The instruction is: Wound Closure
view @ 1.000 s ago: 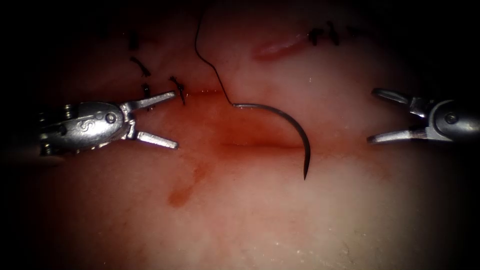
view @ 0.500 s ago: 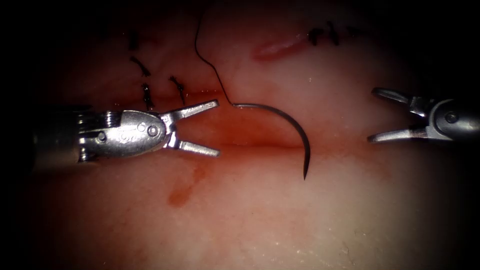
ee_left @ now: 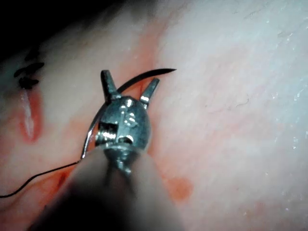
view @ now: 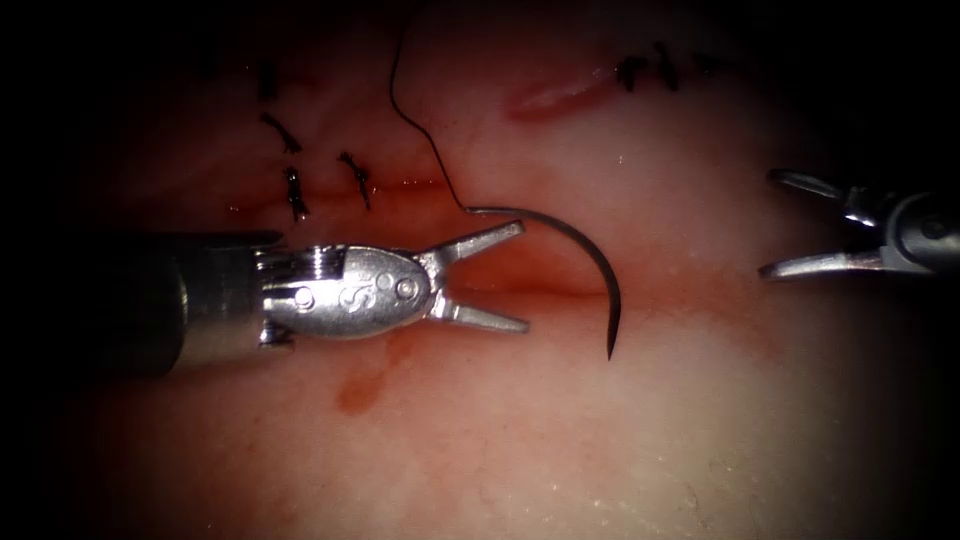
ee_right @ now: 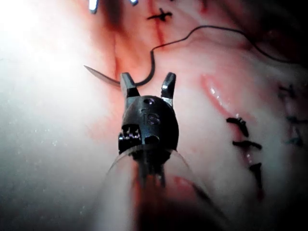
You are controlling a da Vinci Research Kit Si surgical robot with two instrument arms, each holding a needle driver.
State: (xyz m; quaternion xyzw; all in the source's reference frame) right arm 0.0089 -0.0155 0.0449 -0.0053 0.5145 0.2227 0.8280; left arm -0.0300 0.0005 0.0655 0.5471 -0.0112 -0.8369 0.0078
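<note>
The curved needle [view: 585, 250] lies loose on the tissue [view: 560, 430], arching over the cut [view: 530, 292], its point just below the cut's right end. Neither tool holds it. Black thread [view: 420, 125] runs from its tail up and away. My left tool [view: 522, 277] has its jaws open with nothing in them; the upper jaw's tip is just under the needle's tail end. In the left wrist view the needle [ee_left: 144, 76] crosses behind the spread jaws of the left tool [ee_left: 130, 84]. My right tool [view: 770, 225] stands open and empty, well right of the needle, as in its wrist view [ee_right: 147, 81].
Several dark stitches [view: 292, 190] sit left of the open cut. A second small wound [view: 555, 95] with stitches [view: 650, 72] lies farther back. Red fluid stains the tissue around the cut, and a blotch [view: 360, 392] sits below the left tool.
The left tool has travelled right along the cut, jaws open, until they reach the needle's tail end. The right tool has drawn back a little to the right. The needle has not moved.
</note>
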